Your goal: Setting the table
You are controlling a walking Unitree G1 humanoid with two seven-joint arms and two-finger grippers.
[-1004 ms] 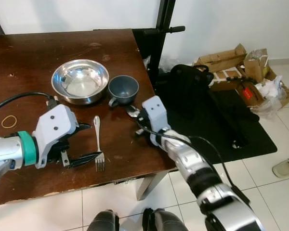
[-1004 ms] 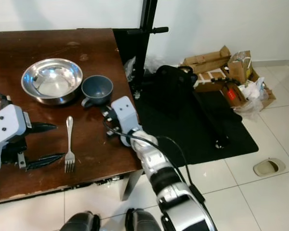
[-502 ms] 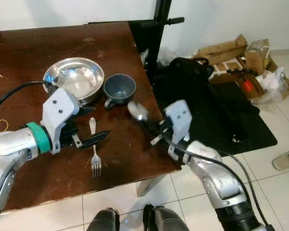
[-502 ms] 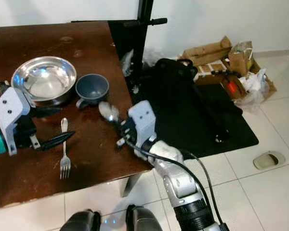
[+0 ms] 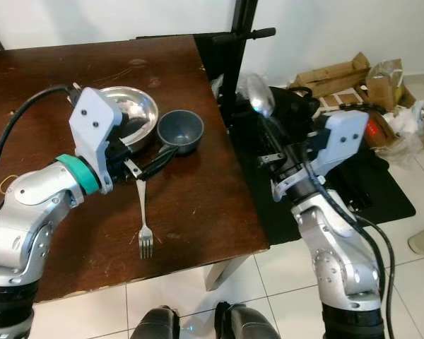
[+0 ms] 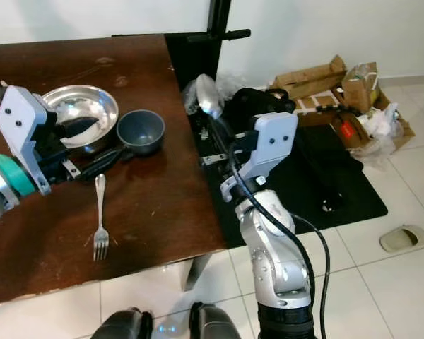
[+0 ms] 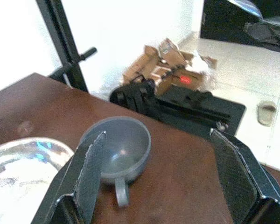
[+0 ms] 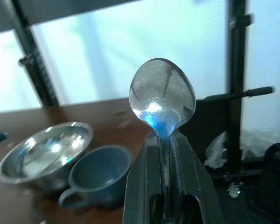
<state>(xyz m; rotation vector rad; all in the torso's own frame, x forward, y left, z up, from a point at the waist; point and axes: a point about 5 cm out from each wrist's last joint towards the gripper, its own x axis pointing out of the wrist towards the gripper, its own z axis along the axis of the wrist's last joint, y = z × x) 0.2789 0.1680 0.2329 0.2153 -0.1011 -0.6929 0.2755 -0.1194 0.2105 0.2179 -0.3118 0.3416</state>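
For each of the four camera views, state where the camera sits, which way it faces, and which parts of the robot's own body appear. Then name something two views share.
Left eye view: on the head, looking down at the brown table; both arms, the left pincer and the feet.
Right eye view: the other eye, same scene, fork included.
Left wrist view: along the open left pincer's fingers toward the grey cup.
Right wrist view: along the right pincer, shut on the spoon.
Shared: the wrist views both show the cup and steel bowl.
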